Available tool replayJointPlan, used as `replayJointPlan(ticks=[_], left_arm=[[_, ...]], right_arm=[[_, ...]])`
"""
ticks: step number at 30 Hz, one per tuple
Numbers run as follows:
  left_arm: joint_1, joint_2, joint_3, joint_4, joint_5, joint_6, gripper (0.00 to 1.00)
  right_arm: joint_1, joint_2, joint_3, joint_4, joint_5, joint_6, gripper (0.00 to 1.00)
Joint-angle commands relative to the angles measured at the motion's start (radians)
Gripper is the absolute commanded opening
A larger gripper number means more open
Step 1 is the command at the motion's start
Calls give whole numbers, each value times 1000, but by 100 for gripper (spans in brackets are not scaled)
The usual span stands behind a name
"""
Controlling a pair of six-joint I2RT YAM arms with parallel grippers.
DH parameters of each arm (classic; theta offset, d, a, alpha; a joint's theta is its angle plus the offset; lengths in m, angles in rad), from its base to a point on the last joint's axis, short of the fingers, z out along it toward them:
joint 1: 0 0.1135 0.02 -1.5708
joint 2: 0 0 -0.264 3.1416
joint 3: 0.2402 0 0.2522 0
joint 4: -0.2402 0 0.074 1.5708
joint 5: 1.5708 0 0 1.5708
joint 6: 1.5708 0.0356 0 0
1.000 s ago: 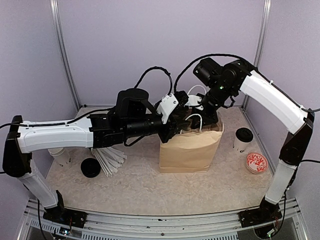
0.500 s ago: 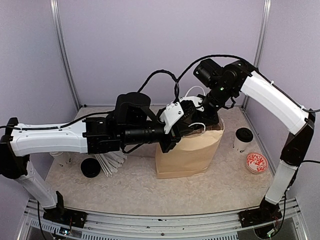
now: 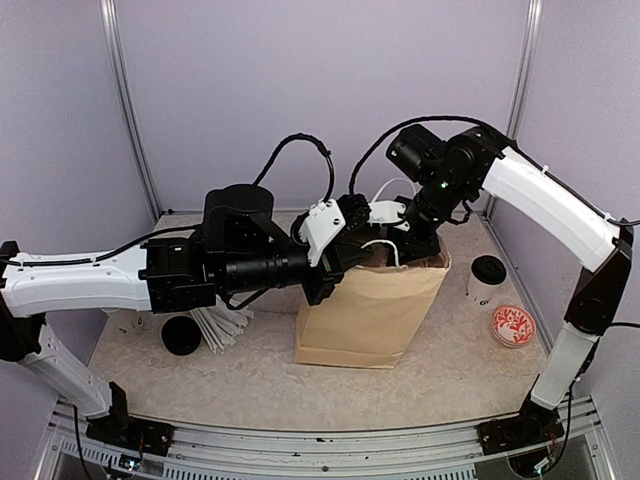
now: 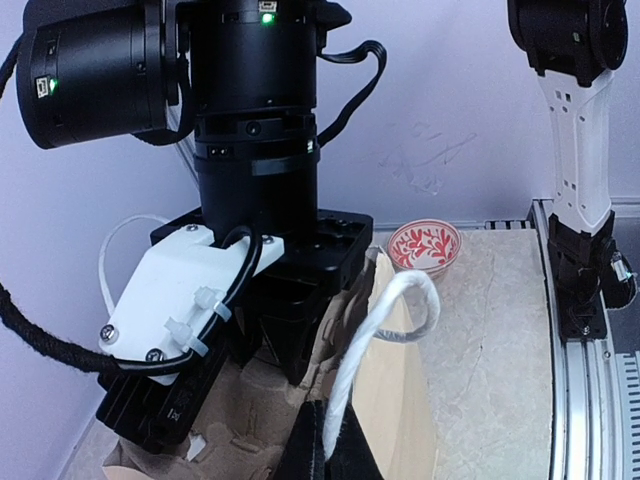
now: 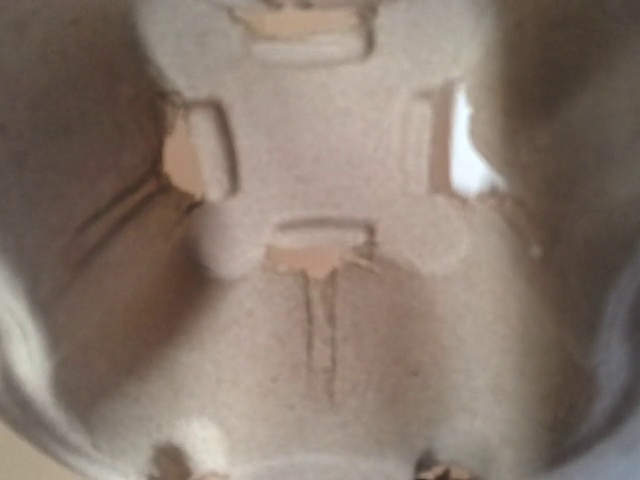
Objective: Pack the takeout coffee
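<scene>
A brown paper bag (image 3: 370, 310) stands mid-table, leaning, with a grey pulp cup carrier (image 5: 320, 330) inside it. My left gripper (image 4: 325, 445) is shut on the bag's white rope handle (image 4: 395, 320) at the near rim. My right gripper (image 3: 418, 238) reaches down into the bag's mouth over the carrier. Its fingers do not show clearly in its own view, which is blurred. One takeout coffee (image 3: 487, 274), a white cup with a black lid, stands by the right wall, apart from both grippers.
A red patterned bowl (image 3: 513, 325) sits at the right and also shows in the left wrist view (image 4: 424, 245). A black cup (image 3: 181, 335) with white straws (image 3: 222, 322) fanned out lies under my left arm. Walls close in the back and the sides.
My left arm has moved toward the front with the handle. The bag has slid left and toward the front and now leans. My right gripper stays in the bag's mouth.
</scene>
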Motion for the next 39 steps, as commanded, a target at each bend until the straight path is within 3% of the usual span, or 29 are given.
replayJointPlan(ticks=[1, 20, 30, 33, 36, 39], left_arm=[[-11, -16, -16, 8, -22, -4, 0], [-79, 6, -42, -109, -175, 24, 1], [-92, -10, -57, -123, -236, 29, 3], [-101, -13, -54, -129, -266, 38, 14], [-139, -17, -29, -145, -317, 55, 36], [-204, -30, 45, -189, -368, 72, 46]], right_arm=[[11, -27, -21, -21, -65, -6, 14], [69, -8, -48, -18, -363, -17, 13], [67, -22, -63, -17, -401, -57, 12], [67, -12, -87, -17, -407, -55, 12], [67, -8, -118, -16, -368, -64, 12], [67, -9, -134, -17, -321, -76, 12]])
